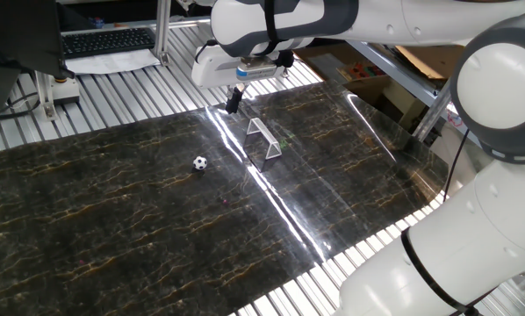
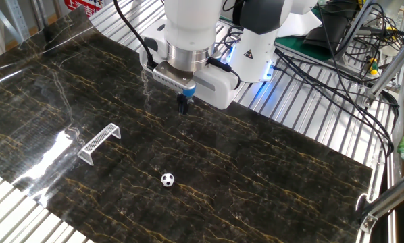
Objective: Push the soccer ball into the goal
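The soccer ball (image 1: 200, 162) is a tiny white ball with black patches lying on the dark marble mat; it also shows in the other fixed view (image 2: 167, 179). The goal (image 1: 263, 140) is a small white plastic frame standing on the mat, a few ball-widths right of the ball; it also shows in the other fixed view (image 2: 98, 143). My gripper (image 1: 233, 104) hangs high above the mat's far edge, behind the goal and well away from the ball. Its black fingers are together with nothing between them. It also shows in the other fixed view (image 2: 183, 107).
The dark marble mat (image 1: 113, 219) covers a slatted metal table. A keyboard (image 1: 107, 40) and papers lie at the back left. The robot base (image 2: 256, 47) and several cables (image 2: 337, 47) stand beside the mat. A bright glare strip crosses the mat near the goal.
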`<state>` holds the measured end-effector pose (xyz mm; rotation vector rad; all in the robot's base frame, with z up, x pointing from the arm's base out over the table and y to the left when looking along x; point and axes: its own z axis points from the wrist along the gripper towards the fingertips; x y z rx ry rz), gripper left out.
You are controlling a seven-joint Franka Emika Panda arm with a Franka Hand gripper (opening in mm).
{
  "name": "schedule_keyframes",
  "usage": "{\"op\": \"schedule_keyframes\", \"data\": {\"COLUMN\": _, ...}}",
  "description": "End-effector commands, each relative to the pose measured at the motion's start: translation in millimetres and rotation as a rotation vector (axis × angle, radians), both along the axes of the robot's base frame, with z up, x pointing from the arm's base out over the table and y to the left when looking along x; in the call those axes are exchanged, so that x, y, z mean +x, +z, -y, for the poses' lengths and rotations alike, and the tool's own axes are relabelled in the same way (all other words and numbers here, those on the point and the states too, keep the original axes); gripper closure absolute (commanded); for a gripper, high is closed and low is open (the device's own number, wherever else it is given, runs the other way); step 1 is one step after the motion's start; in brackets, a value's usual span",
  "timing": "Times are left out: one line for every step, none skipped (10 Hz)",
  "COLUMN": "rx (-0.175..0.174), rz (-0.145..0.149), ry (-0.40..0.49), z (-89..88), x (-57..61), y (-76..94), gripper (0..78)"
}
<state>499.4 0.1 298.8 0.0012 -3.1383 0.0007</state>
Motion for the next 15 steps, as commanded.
{"op": "schedule_keyframes", "data": {"rx": 0.011, "rz": -0.085, "ry": 0.099, "z": -0.1, "x": 0.0, "y": 0.9, "gripper": 77.6}}
{"op": "schedule_keyframes", "data": {"rx": -0.036, "rz": -0.084, "ry": 0.104, "z": -0.4, "x": 0.0, "y": 2.4, "gripper": 77.6}}
{"op": "schedule_keyframes", "data": {"rx": -0.009, "rz": -0.083, "ry": 0.099, "z": -0.4, "x": 0.0, "y": 2.7, "gripper": 77.6}}
{"op": "schedule_keyframes", "data": {"rx": -0.006, "rz": -0.081, "ry": 0.100, "z": -0.4, "x": 0.0, "y": 2.7, "gripper": 77.6}}
{"op": "schedule_keyframes", "data": {"rx": 0.009, "rz": -0.079, "ry": 0.103, "z": -0.4, "x": 0.0, "y": 2.7, "gripper": 77.6}}
{"op": "schedule_keyframes", "data": {"rx": 0.020, "rz": -0.079, "ry": 0.101, "z": -0.4, "x": 0.0, "y": 2.7, "gripper": 77.6}}
{"op": "schedule_keyframes", "data": {"rx": 0.033, "rz": -0.079, "ry": 0.099, "z": -0.4, "x": 0.0, "y": 2.7, "gripper": 77.6}}
{"op": "schedule_keyframes", "data": {"rx": 0.033, "rz": -0.079, "ry": 0.099, "z": -0.4, "x": 0.0, "y": 2.7, "gripper": 77.6}}
{"op": "schedule_keyframes", "data": {"rx": 0.033, "rz": -0.080, "ry": 0.102, "z": -0.4, "x": 0.0, "y": 2.7, "gripper": 77.6}}
{"op": "schedule_keyframes", "data": {"rx": 0.034, "rz": -0.080, "ry": 0.104, "z": -0.4, "x": 0.0, "y": 2.7, "gripper": 77.6}}
{"op": "schedule_keyframes", "data": {"rx": 0.034, "rz": -0.080, "ry": 0.105, "z": -0.4, "x": 0.0, "y": 2.7, "gripper": 77.6}}
{"op": "schedule_keyframes", "data": {"rx": 0.033, "rz": -0.080, "ry": 0.105, "z": -0.4, "x": 0.0, "y": 2.7, "gripper": 77.6}}
{"op": "schedule_keyframes", "data": {"rx": 0.033, "rz": -0.080, "ry": 0.105, "z": -0.4, "x": 0.0, "y": 2.7, "gripper": 77.6}}
{"op": "schedule_keyframes", "data": {"rx": 0.033, "rz": -0.080, "ry": 0.105, "z": -0.4, "x": 0.0, "y": 2.7, "gripper": 77.6}}
{"op": "schedule_keyframes", "data": {"rx": 0.032, "rz": -0.079, "ry": 0.103, "z": -0.4, "x": -0.1, "y": 2.4, "gripper": 77.6}}
